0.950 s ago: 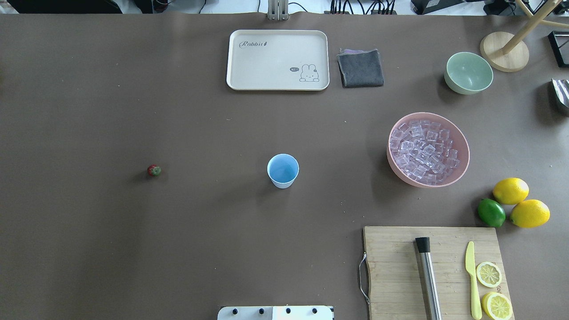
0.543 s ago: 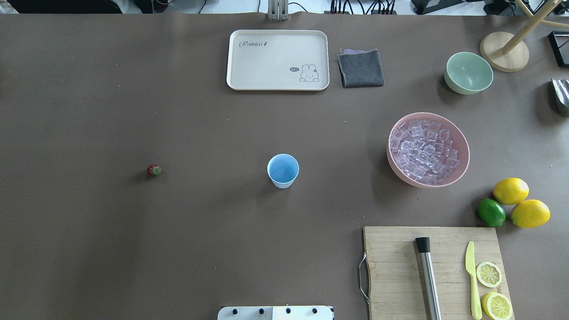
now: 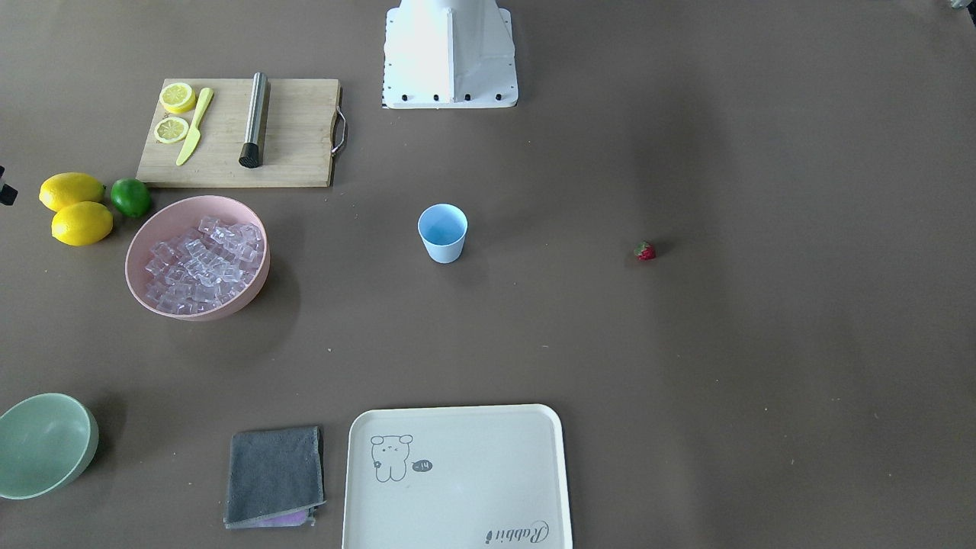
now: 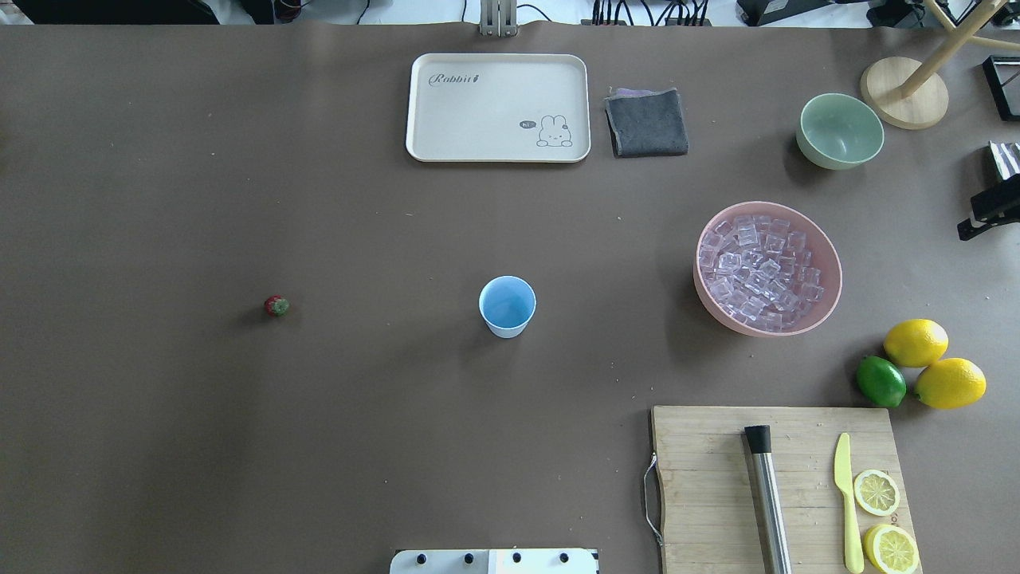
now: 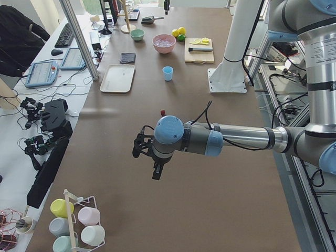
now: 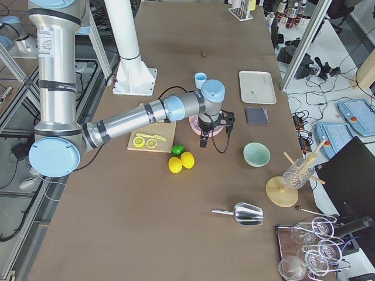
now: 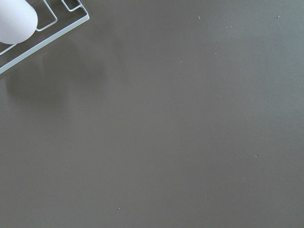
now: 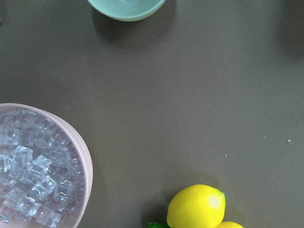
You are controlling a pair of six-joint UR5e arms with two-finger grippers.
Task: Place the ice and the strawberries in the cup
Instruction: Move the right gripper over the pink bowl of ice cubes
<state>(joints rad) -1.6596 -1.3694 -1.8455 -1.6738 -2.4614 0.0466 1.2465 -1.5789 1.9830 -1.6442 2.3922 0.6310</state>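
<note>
The cup (image 4: 508, 306) stands upright in the middle of the table. The 1 strawberry (image 4: 276, 305) lies well to the cup's left, on the robot's left side, alone on the table. The ice (image 4: 757, 267) fills a pink bowl (image 4: 832, 275) to the cup's right, slightly farther from the robot. The right gripper (image 6: 203, 141) hangs beyond that bowl from the cup, above bare table near 2 lemons (image 4: 916, 342). The left gripper (image 5: 156, 172) hangs far past the strawberry from the cup. Both pairs of jaws stand wide open.
</note>
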